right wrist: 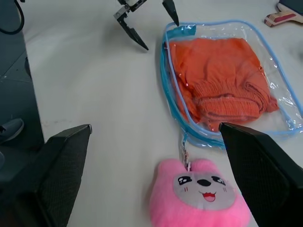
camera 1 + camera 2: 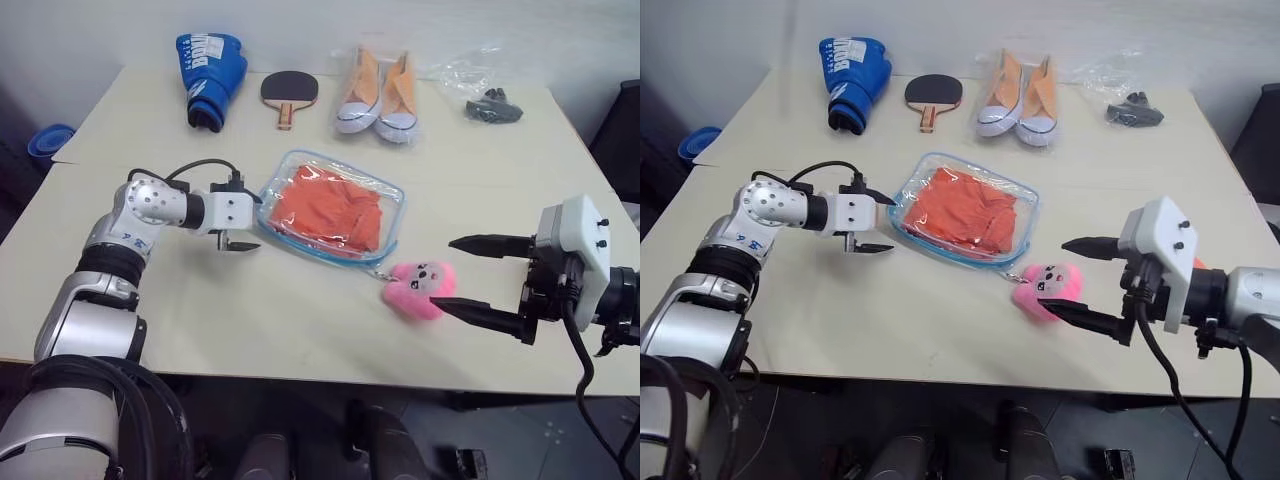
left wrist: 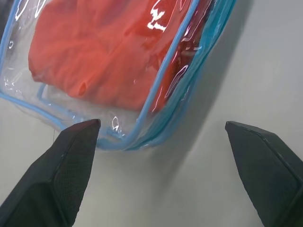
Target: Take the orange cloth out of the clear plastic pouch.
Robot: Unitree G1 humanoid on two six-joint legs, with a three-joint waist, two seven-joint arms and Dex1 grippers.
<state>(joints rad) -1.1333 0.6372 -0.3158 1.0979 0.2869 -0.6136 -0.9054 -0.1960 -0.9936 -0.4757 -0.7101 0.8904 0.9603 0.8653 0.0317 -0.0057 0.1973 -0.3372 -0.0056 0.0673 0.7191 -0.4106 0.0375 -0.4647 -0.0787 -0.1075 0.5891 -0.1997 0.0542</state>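
Orange cloth (image 2: pixel 328 207) inside clear plastic pouch (image 2: pixel 283 170), beside spread left fingers (image 2: pixel 241 245).

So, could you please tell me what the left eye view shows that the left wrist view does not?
The left eye view alone takes in the blue boxing glove, the paddle, the orange sneakers, the pink plush charm, the thin clear bag and the open right gripper. The left wrist view alone gives a close look at the pouch's blue zipper edge. Both share the clear plastic pouch, the orange cloth inside it, and the open left gripper at its corner.
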